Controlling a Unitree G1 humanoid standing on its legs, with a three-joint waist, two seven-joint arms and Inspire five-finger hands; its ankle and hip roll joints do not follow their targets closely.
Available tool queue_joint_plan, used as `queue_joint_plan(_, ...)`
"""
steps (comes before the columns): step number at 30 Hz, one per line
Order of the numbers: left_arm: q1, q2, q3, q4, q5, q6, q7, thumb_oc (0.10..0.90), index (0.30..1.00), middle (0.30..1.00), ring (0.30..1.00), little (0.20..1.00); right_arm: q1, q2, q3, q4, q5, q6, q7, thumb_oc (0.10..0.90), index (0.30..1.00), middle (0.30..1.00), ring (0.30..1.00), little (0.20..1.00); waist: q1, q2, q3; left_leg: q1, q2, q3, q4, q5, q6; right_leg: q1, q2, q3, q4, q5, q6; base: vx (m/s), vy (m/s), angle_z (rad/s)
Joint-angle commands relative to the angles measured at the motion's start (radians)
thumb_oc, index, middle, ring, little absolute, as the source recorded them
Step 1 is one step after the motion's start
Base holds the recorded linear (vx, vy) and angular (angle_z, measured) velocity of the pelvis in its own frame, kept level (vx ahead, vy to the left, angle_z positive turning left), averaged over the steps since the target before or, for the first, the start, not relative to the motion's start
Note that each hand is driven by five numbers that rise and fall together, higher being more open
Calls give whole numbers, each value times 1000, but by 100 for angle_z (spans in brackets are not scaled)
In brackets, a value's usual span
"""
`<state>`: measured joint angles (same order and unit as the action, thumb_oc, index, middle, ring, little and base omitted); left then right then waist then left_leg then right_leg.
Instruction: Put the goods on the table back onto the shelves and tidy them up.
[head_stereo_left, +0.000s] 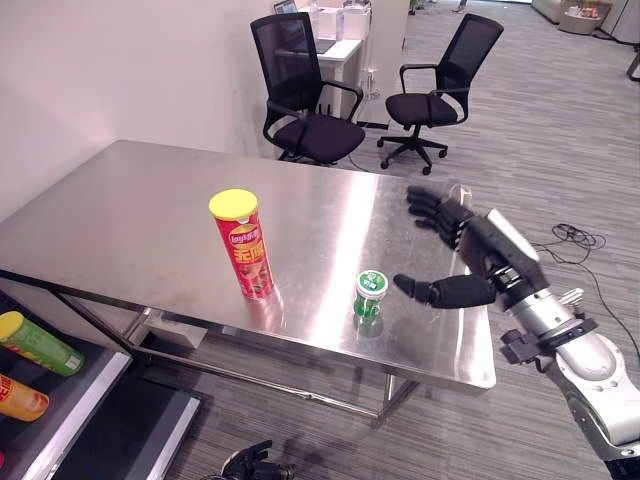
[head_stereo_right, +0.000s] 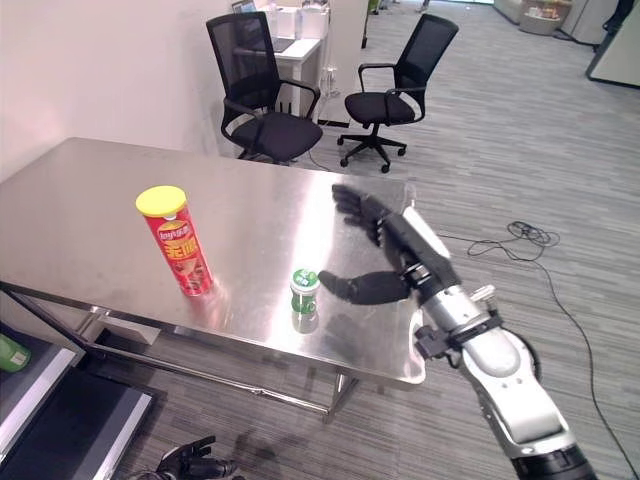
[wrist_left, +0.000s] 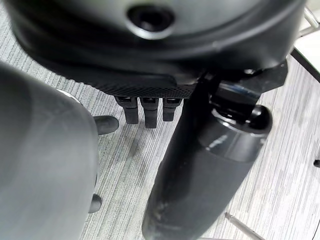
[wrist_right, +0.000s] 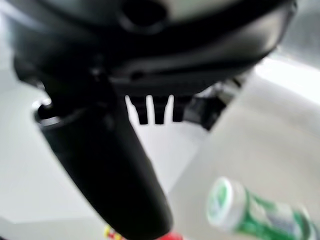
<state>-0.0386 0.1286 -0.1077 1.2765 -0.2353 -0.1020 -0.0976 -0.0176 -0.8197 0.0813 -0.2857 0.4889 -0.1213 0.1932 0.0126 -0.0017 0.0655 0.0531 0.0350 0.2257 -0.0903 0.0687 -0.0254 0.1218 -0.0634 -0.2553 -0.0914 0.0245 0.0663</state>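
Right hand (head_stereo_left: 470, 262) hovers at centre right of the frame, fingers spread, holding nothing, just beside the green bottle (head_stereo_left: 370, 294). Red can (head_stereo_left: 242, 244) stands upright on the worktop (head_stereo_left: 130, 215), left of centre. Left hand (head_stereo_right: 190, 462) at the bottom edge: fingers spread.

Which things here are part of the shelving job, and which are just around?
Job:
tall red crisp tube with yellow lid, standing on the steel table
small green bottle with white cap, standing near the open right hand
left hand, down over the floor

Around:
two black mesh office chairs
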Motion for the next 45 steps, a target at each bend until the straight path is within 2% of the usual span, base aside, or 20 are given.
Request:
queue_joint_plan(1,-17,11,-36,58,-14,-3,-28,800,900,900,900,900,-98,-66,23,-16,136,-45,37,800,900,900,900,900,27,-54,-66,-69,18,38,3,-9,-21,63,-55,26,27,-48,61,0,0,0)
queue_joint_plan(3,-20,14,-35,60,-24,-1,-32,800,900,900,900,900,-123,-61,85,15,140,-31,47,800,900,900,900,900,35,-57,-68,-67,16,34,3,-9,-21,65,-56,24,31,-50,60,0,0,0)
queue_joint_plan(7,-23,19,-37,60,-38,-1,-23,800,900,900,900,900,-171,1,127,107,121,-27,24,800,900,900,900,900,50,-64,-72,-62,13,25,3,-10,-18,70,-57,16,38,-55,57,0,0,0)
queue_joint_plan(34,-17,24,-34,54,-42,-4,-4,800,900,900,900,900,-169,118,134,232,-21,-28,-25,800,900,900,900,900,89,-84,-72,-57,-11,-6,3,-28,-4,80,-71,-11,47,-59,62,3,3,1)
queue_joint_plan(45,-13,29,-39,49,-41,-4,3,800,900,900,900,900,-170,175,143,273,-14,-27,-33,800,900,900,900,900,100,-86,-72,-54,-13,-10,3,-31,-2,82,-73,-16,49,-61,62,10,1,4)
